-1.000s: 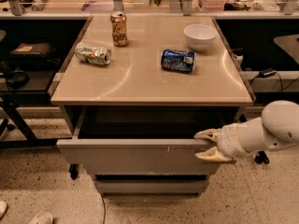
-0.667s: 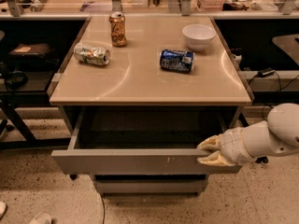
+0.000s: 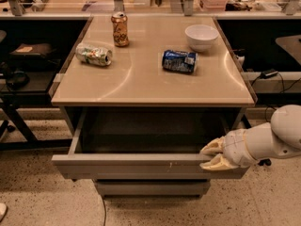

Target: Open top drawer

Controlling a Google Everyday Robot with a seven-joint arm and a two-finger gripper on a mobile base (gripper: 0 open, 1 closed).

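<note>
Against the frame from a moment before, the top drawer (image 3: 141, 166) has come a little further out from under the desk (image 3: 150, 86), and more of its shallow grey inside shows below the desk's front edge. The end effector (image 3: 212, 156) has travelled with it and stays at the right end of the front panel, below the desk's front right corner. Its two pale fingers (image 3: 217, 164) are clamped on the panel's top edge, one inside the drawer and one on the outer face. The things on the desk lie as they did.

An orange can (image 3: 120, 29) stands upright at the desk's back left. A crushed can (image 3: 94, 54) lies on its side at the left, a blue can (image 3: 179, 61) lies right of the middle, and a white bowl (image 3: 201, 36) sits at the back right; all are well apart. Under the top drawer a lower drawer (image 3: 153, 187), narrower, sits shut. A thin cord (image 3: 103, 208) runs over the floor in front of the desk. The white arm (image 3: 277, 138) reaches in from the desk's right, beside the open drawer.

The arm is cut off at the right edge of the view. The rear of the drawer lies in shadow under the desk, and its contents cannot be made out. The lower drawer is partly hidden behind the pulled-out front panel
</note>
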